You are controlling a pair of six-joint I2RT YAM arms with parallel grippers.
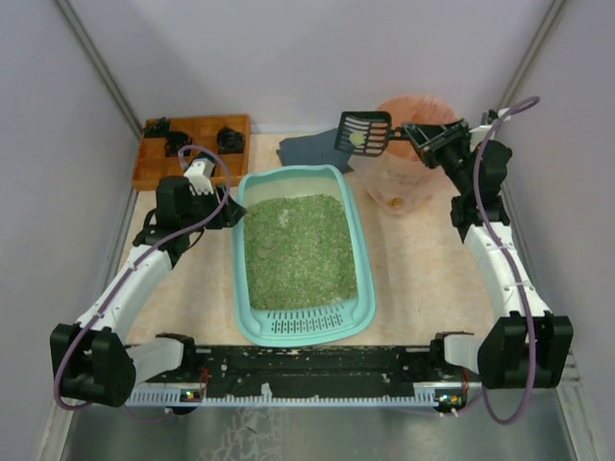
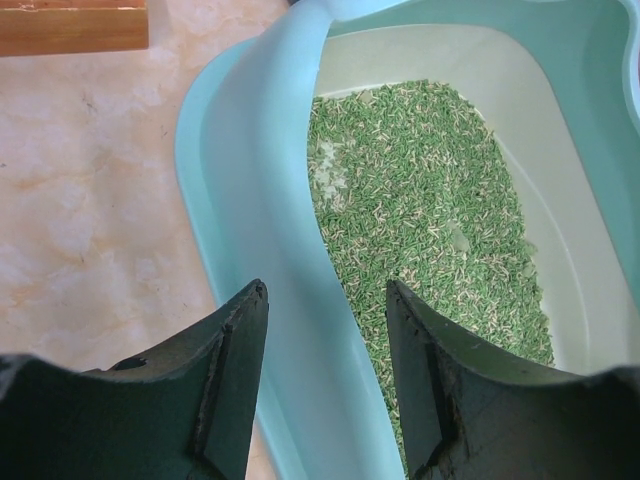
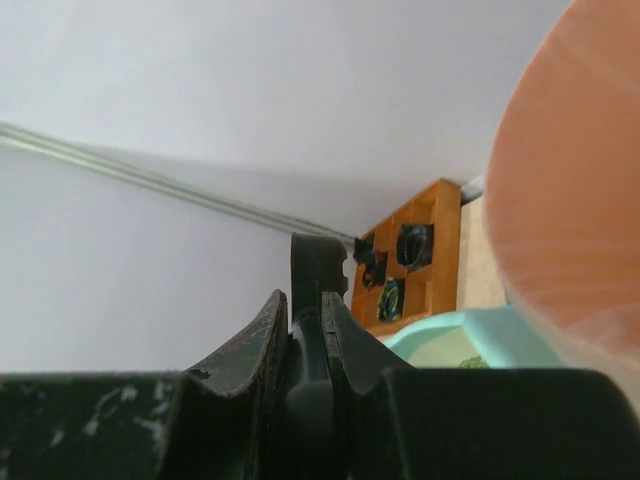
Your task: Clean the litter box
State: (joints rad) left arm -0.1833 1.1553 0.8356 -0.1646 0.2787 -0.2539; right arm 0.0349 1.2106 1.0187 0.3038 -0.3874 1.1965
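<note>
The light teal litter box [image 1: 357,252] lies mid-table with green litter [image 1: 298,252] and its grille at the near end. My left gripper [image 1: 231,208] hovers over its left rim, with nothing between the partly closed fingers [image 2: 325,300]. My right gripper [image 1: 423,134] is at the back right, shut on the handle [image 3: 318,265] of a black slotted scoop [image 1: 363,133]. The scoop holds a pale clump and hangs between the box's far end and the bin. In the right wrist view the gripper [image 3: 305,305] clamps the handle tightly.
A round bin lined with a pink bag [image 1: 411,168] stands at the back right, close beside the scoop; it also shows in the right wrist view [image 3: 570,180]. A dark grey flat piece [image 1: 306,151] lies behind the box. A brown wooden tray [image 1: 192,154] with black pieces sits back left.
</note>
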